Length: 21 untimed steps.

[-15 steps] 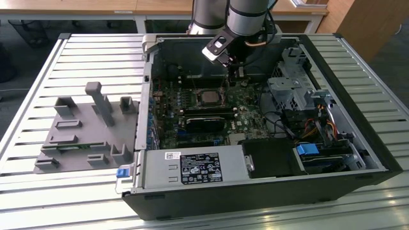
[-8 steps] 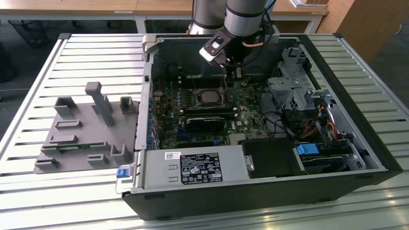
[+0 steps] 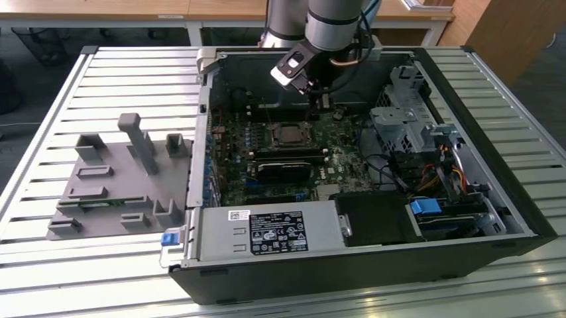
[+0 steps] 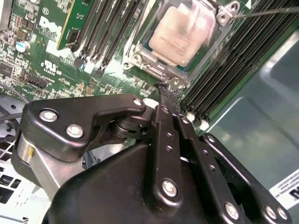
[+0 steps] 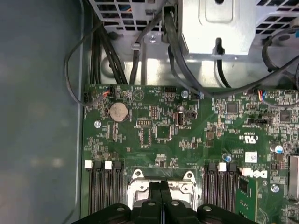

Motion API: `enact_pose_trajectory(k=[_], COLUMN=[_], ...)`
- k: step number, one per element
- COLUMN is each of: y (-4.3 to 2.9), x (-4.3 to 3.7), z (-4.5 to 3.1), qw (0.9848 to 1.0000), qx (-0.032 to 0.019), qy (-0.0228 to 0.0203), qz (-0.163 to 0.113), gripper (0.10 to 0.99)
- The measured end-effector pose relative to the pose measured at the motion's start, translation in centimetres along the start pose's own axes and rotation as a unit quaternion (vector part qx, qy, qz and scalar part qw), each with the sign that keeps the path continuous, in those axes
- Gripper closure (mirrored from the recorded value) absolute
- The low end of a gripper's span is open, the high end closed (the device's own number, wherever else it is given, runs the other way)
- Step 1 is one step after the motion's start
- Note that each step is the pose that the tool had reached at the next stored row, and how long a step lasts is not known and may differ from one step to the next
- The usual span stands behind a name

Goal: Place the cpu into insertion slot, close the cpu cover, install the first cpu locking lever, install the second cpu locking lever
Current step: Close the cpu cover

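Note:
The cpu (image 4: 184, 32), a flat square chip with a dull silver top, lies in the insertion slot (image 3: 287, 134) on the green board inside the open computer case. The cpu cover (image 4: 152, 59), a thin silver frame, lies down around the chip. A thin wire lever (image 4: 266, 11) runs off past one corner of the socket. My gripper (image 4: 168, 93) is shut, its two black fingers pressed together with nothing visible between them. The tips stand just over the socket's edge by a small metal tab (image 4: 177, 84). In the exterior view my gripper (image 3: 324, 101) hangs behind the socket.
Long black memory slots (image 4: 224, 79) flank the socket. A coin battery (image 5: 118, 112) and black cables (image 5: 173, 51) lie beyond it, beside a metal drive cage (image 3: 407, 126). The power supply (image 3: 265, 232) sits at the case's front. A grey fixture (image 3: 115, 179) stands on the slatted table.

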State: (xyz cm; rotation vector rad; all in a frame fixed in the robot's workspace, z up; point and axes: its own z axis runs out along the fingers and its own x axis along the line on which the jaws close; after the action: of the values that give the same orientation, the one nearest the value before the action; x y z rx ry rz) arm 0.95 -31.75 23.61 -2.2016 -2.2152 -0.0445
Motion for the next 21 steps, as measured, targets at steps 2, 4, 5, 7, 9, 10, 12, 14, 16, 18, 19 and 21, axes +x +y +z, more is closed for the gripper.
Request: enact_pose_trajectory(k=[2, 4, 5, 7, 9, 10, 12, 14, 16, 18, 19, 21], y=[-0.25, -0.51, -0.62, -0.83, -1.02, -1.11, -1.30, -1.44, -1.69, -2.04, -2.21, -2.60], x=[0.00, 0.00, 0.00, 0.00, 0.00, 0.00, -0.02, -0.10, -0.17, -0.21, -0.22, -0.23], z=[0.04, 0.09, 0.11, 0.15, 0.21, 0.26, 0.42, 0.65, 0.81, 0.95, 1.03, 1.15], qw=[1.0000, 1.0000, 1.0000, 1.0000, 1.0000, 1.0000, 1.0000, 1.0000, 1.0000, 1.0000, 1.0000, 1.0000], qx=[0.0000, 0.0000, 0.0000, 0.0001, 0.0001, 0.0002, 0.0007, 0.0014, 0.0016, 0.0016, 0.0016, 0.0017], qy=[0.0001, 0.0001, 0.0000, 0.0000, 0.0001, 0.0001, 0.0000, 0.0000, 0.0000, 0.0001, 0.0001, 0.0000], qz=[0.000, 0.000, 0.000, 0.000, 0.000, 0.000, 0.000, -0.001, -0.002, -0.002, -0.003, -0.004], gripper=[0.980, 0.980, 0.980, 0.980, 0.980, 0.980, 0.980, 0.980, 0.980, 0.980, 0.980, 0.980])
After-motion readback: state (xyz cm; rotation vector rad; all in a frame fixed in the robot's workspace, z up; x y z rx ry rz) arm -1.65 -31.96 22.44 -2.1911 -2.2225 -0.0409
